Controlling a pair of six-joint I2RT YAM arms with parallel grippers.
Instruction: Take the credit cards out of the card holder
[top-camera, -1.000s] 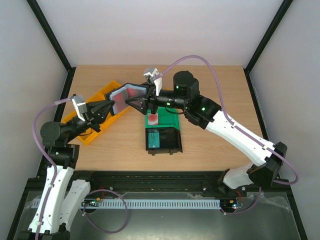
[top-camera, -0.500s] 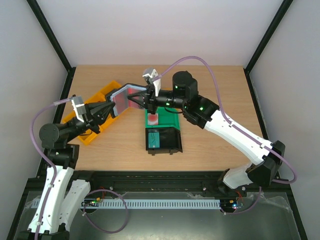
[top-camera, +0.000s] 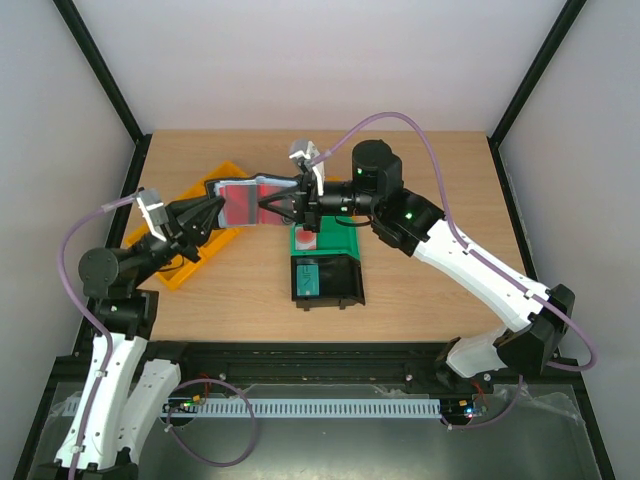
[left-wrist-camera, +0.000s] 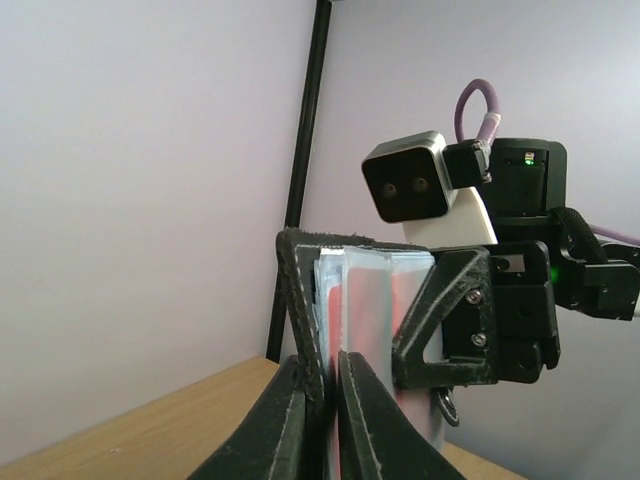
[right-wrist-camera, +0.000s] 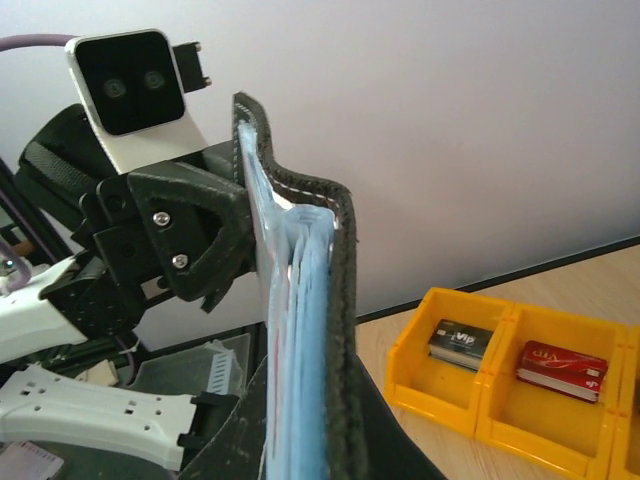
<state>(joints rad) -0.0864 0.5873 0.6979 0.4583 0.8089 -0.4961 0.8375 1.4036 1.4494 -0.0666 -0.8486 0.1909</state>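
The card holder (top-camera: 250, 200) hangs above the table's back left, spread open between both grippers. Red credit cards (top-camera: 238, 203) show behind its clear sleeves. My left gripper (top-camera: 218, 211) is shut on its left edge, and my right gripper (top-camera: 286, 203) is shut on its right edge. In the left wrist view my left gripper (left-wrist-camera: 322, 372) pinches the black cover (left-wrist-camera: 300, 300), with a red credit card (left-wrist-camera: 362, 330) beside it and the right gripper's finger (left-wrist-camera: 450, 320) beyond. In the right wrist view the card holder (right-wrist-camera: 325, 330) stands edge-on inside my right gripper (right-wrist-camera: 310, 410).
A yellow divided bin (top-camera: 185, 240) lies under the left arm and holds small boxes (right-wrist-camera: 462, 343). A green bin (top-camera: 335, 238) with a pale red-spotted card (top-camera: 305, 238) sits under the right gripper. Nearer stands a black bin (top-camera: 340, 285) holding a teal card (top-camera: 307, 278).
My right gripper has closed onto the card holder's right edge. The holder has swung from tilted to spread out flat between the two grippers.
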